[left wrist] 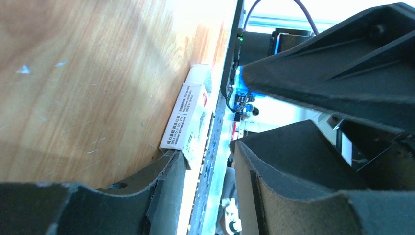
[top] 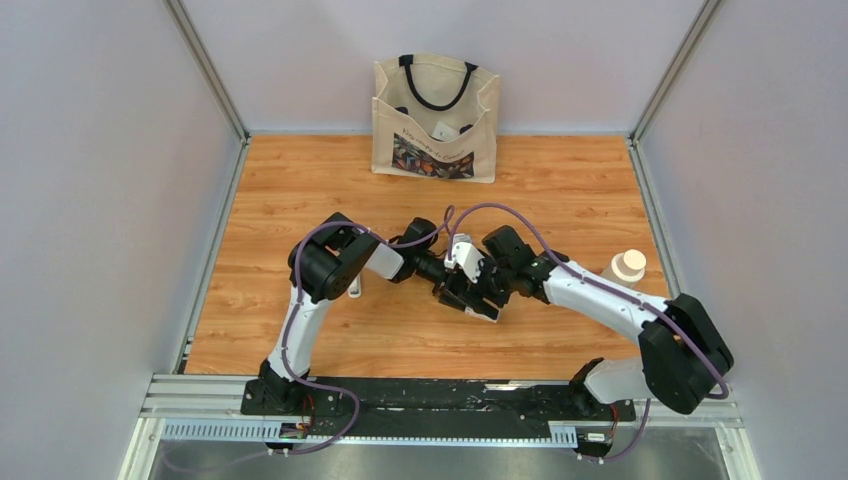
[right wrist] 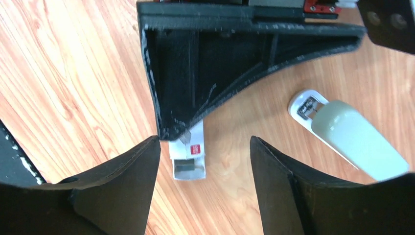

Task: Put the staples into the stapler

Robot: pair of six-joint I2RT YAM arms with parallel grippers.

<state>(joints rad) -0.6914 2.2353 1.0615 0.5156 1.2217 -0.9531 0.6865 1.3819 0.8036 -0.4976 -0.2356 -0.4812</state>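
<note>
1. Work zone: the 2 arms meet over the middle of the table [top: 300, 190]. A tote bag [top: 435, 120] stands at the far edge and a cream container [top: 627, 266] sits near the right edge. Both are well apart from the work.
2. Staple box [right wrist: 188, 156]: a small white carton with a red label lies flat on the table, directly below both grippers. 1 end is open and shows a grey interior [right wrist: 188, 167].
3. Staples: no loose strip is visible. Judgement: the staples are inside the box, which is why both grippers converge on it.
4. Stapler [right wrist: 350, 134]: it lies on the table near the box, not touching it, and neither gripper touches it. Metal shows at its nose, but whether the magazine is open cannot be told. In the top view the arms hide it.
5. Left gripper [left wrist: 210, 156]: it is rolled on its side, so 1 finger [left wrist: 122, 205] runs along the table and the other sits above. The jaws stand partly apart with clear space between them. The tips meet the box at the end away from its opening, and no firm pinch is visible. Judgement: this pose serves to steady the box against sliding.
6. Right gripper [right wrist: 204, 141]: the jaws are wide and hold nothing, hanging above the open end of the box. Judgement: it is placed to draw the strip out.
7. Risk, as a judgement: the fingers are crowded around a light carton, so a small nudge could shift it.
</note>
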